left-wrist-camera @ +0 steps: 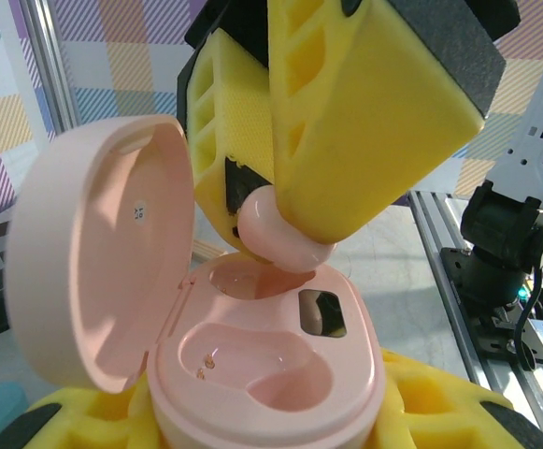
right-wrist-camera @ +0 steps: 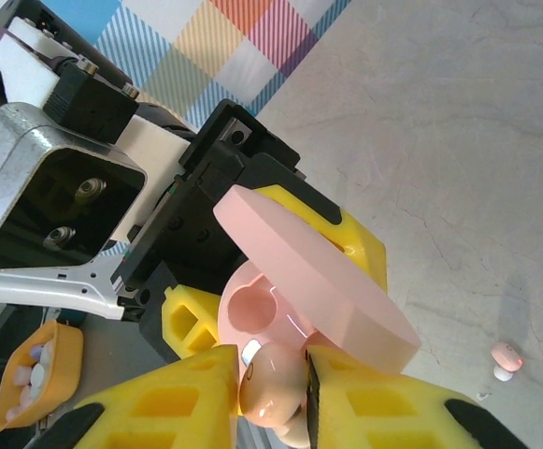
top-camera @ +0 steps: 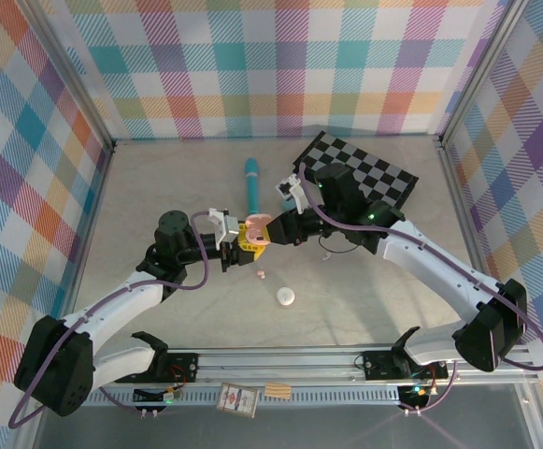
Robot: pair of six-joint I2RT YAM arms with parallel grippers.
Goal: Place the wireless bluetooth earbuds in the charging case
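My left gripper [top-camera: 241,239] is shut on a pink charging case [left-wrist-camera: 280,379], which it holds upright with the lid [left-wrist-camera: 103,253] swung open to the left. The case has two sockets, and the near one [left-wrist-camera: 252,360] is bare. My right gripper [right-wrist-camera: 273,388] is shut on a pink earbud [right-wrist-camera: 273,379], pinched between its yellow foam fingers [left-wrist-camera: 364,122]. The bud [left-wrist-camera: 276,234] hangs at the mouth of the far socket. Whether it touches the socket I cannot tell. In the top view both grippers meet over the case [top-camera: 257,227] at mid-table.
A loose pink earbud [top-camera: 260,275] and a white oval case [top-camera: 286,296] lie on the table in front of the grippers. A teal pen [top-camera: 252,184] lies behind them. A checkerboard [top-camera: 364,178] sits at the back right, and a small orange bowl [right-wrist-camera: 28,374] of buds shows in the right wrist view.
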